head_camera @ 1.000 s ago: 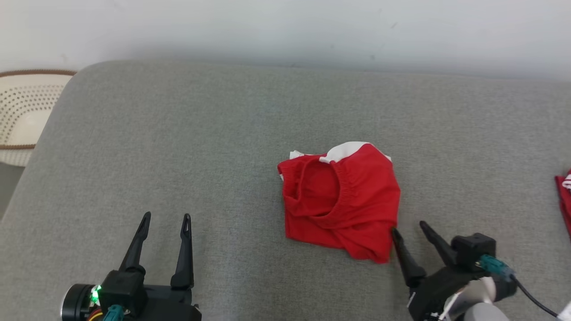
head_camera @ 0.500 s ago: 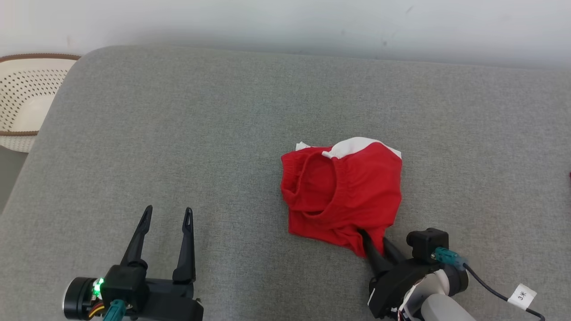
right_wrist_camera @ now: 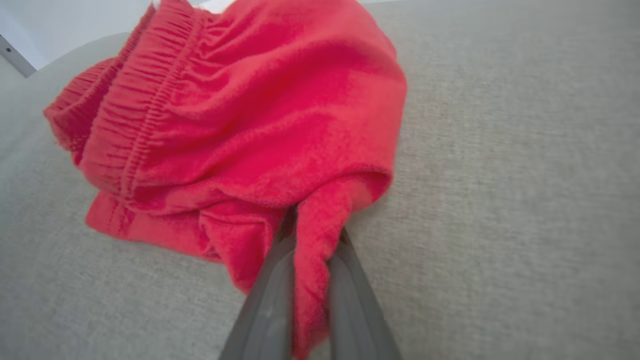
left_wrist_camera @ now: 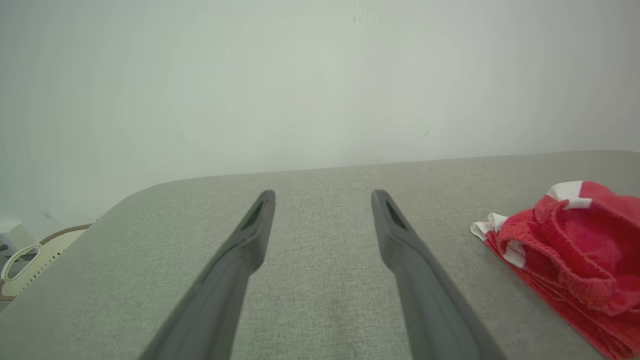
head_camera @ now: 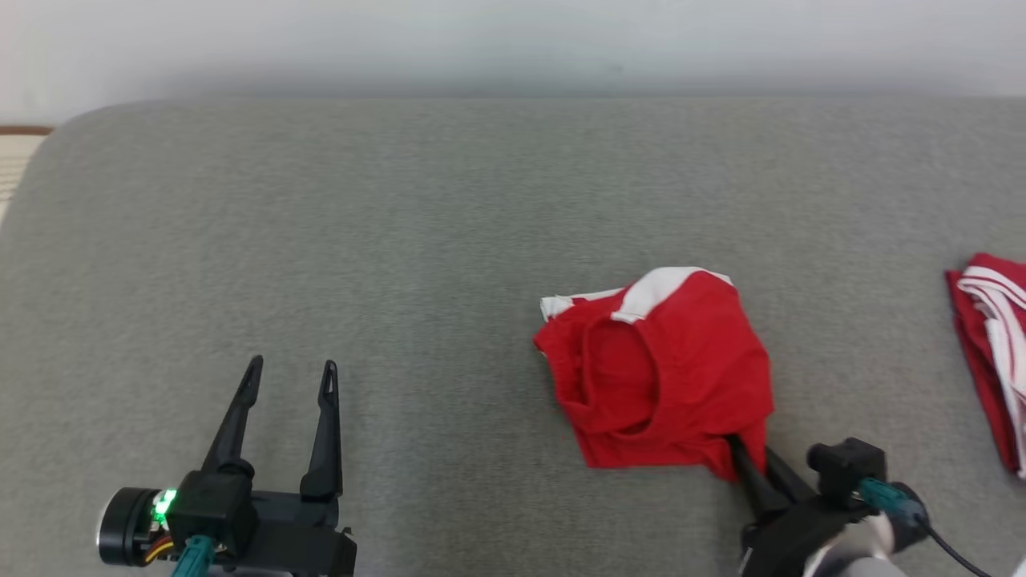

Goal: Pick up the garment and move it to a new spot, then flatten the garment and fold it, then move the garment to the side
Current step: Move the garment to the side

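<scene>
Crumpled red garment [head_camera: 665, 369] lies near the grey cushion's [head_camera: 401, 240] front edge, right of centre. Right gripper [head_camera: 752, 457] pinches its nearest fold; lift slowly, lest cloth slip. Left gripper [head_camera: 290, 370] spread wide.

On the cushion [head_camera: 401, 240] the garment [head_camera: 665, 377] lies right of centre, right claw [head_camera: 749, 461] at its near-right corner, left claw [head_camera: 292, 363] well apart leftward, second garment [head_camera: 990, 353] far right.
</scene>
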You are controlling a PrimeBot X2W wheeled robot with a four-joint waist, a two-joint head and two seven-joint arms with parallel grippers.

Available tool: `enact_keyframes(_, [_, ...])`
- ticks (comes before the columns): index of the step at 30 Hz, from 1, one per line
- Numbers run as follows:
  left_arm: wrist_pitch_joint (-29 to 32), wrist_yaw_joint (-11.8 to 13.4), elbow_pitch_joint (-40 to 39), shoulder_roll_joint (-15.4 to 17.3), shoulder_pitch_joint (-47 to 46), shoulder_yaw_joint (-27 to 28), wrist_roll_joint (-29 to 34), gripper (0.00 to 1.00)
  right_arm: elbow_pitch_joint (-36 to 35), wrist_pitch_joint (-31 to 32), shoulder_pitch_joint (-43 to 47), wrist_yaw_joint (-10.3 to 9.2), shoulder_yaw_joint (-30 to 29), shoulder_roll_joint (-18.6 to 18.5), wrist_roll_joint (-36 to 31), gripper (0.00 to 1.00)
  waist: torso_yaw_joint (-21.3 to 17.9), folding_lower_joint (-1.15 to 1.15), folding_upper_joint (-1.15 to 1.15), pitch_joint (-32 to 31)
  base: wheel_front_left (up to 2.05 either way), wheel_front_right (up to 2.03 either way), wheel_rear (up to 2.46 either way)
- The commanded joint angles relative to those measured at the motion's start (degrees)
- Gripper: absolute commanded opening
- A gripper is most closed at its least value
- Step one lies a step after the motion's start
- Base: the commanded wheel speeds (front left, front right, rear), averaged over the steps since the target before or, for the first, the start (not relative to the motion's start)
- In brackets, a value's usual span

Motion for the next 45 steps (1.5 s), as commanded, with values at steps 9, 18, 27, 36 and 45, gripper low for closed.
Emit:
enact_keyframes(9, [2.4, 0.3, -3.4, 2.5, -2.4, 0.0, 2.2, 1.0, -9.2, 3.3, 6.6, -0.05, -7.9, -4.2, -5.2, 0.0, -13.4, 0.0, 0.0, 3.3, 0.0, 0.0, 0.0])
enact_keyframes(18, [4.8, -0.3, -5.1, 3.2, -5.8, -1.1, 3.6, 1.0, -14.3, 3.1, 2.6, -0.05, -10.0, -6.4, -8.5, 0.0, -20.0, 0.0, 0.0, 7.1, 0.0, 0.0, 0.0])
enact_keyframes(27, [6.4, -1.2, -5.3, 3.4, -9.7, -2.5, 5.1, 1.0, -17.5, 3.6, -6.4, -0.05, -11.8, -13.0, -9.4, 0.0, -22.4, 0.0, 0.0, 10.6, 0.0, 0.0, 0.0])
enact_keyframes(36, [6.9, -1.3, -5.5, 3.5, -11.0, -3.3, 5.8, 1.0, -9.2, 3.9, -13.3, -0.05, -12.7, -18.8, -4.0, 0.0, -22.3, 0.0, 0.0, 12.8, 0.0, 0.0, 0.0])
enact_keyframes(45, [6.3, -1.5, -4.6, 3.4, -11.8, -3.4, 5.4, 1.0, 6.3, 5.7, -17.5, -0.05, -10.7, -17.1, 3.8, 1.0, -21.4, 0.0, 0.0, 13.0, 0.0, 0.0, 0.0])
